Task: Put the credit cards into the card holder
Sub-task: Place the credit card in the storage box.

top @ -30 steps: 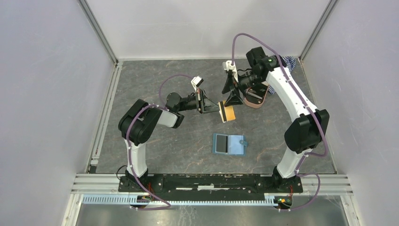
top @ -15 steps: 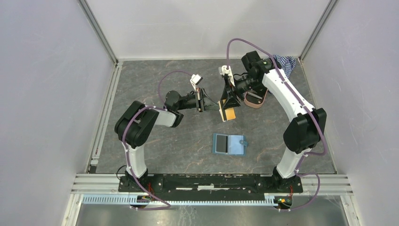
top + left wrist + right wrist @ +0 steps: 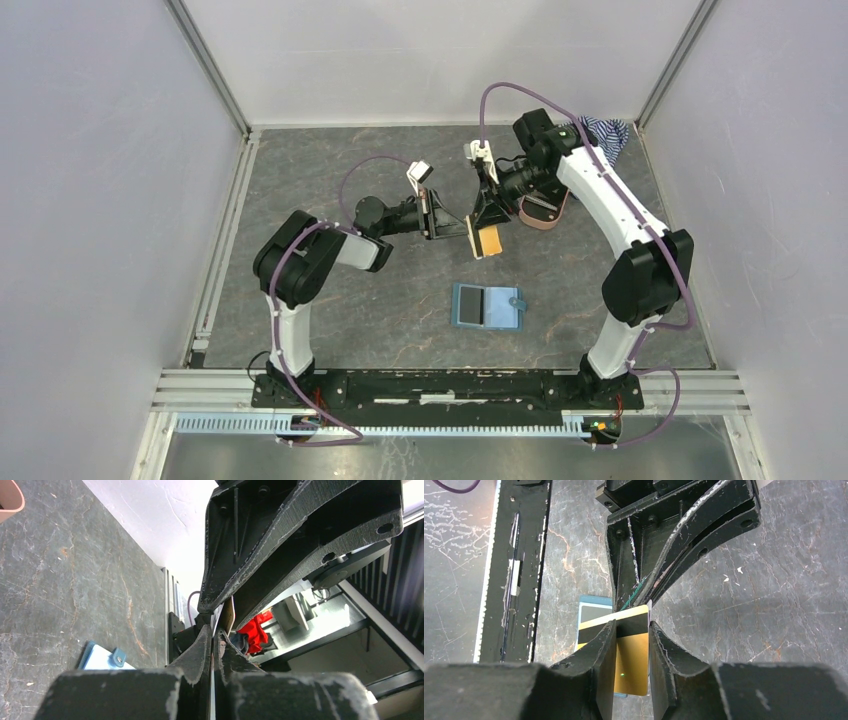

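Where the surface (image 3: 380,300) lies bare in front of the two arm bases, the card holder (image 3: 500,307) rests flat and unfolded, snap tab pointing right. Pale blue inside faces up. One dark grey card (image 3: 468,304) sits in its left half, squared to the edges. The right half shows only lining.

The tan-gold card (image 3: 490,242) is not in the holder. It hangs in the air beyond the holder, between the two grippers, clear of the surface. From the right wrist its face shows gold with a black stripe across the top.

Left gripper (image 3: 468,231): reaches in from the left, fingers pressed together on the top edge of the tan-gold card. Left wrist view shows a thin edge pinched between them.

Right gripper (image 3: 487,228): comes down from the far side onto the same card. Fingers stand a narrow gap apart with the card's face showing in that gap, its right edge against one finger. Whether they bear on the card, cannot tell.

Around: a pink oval case (image 3: 545,210) lies on the surface just behind the right gripper, partly hidden by that arm. A blue-white striped cloth (image 3: 610,135) is bunched in the far right corner, well apart from the holder. Nothing lies on the card holder.
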Robot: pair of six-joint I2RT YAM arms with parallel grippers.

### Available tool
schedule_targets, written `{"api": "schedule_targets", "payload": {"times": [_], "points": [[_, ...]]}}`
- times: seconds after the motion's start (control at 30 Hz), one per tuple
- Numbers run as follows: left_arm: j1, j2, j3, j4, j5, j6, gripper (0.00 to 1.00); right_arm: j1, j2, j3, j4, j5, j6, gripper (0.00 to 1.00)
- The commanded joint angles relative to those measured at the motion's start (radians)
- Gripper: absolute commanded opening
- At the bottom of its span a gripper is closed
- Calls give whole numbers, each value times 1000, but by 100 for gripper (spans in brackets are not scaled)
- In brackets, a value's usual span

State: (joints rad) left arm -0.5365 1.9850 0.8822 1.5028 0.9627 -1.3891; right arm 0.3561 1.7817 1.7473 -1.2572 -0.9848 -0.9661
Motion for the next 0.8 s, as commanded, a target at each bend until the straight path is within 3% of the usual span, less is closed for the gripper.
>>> {"api": "schedule_targets", "payload": {"times": [0.0,0.27,0.6,0.77], "points": [[-2,47,18,145,-1,-113,2,-10,-33,34,25,-15,-13,27],[-3,113,43,234,-6,-236,2,-10,-20,3,63,-16,-4,24],[-12,130,60,235,18,-253,2,-10,31,43,100,-61,39,23],[-19,144,68,234,33,-257,2,-10,57,84,103,-92,59,11]]}}
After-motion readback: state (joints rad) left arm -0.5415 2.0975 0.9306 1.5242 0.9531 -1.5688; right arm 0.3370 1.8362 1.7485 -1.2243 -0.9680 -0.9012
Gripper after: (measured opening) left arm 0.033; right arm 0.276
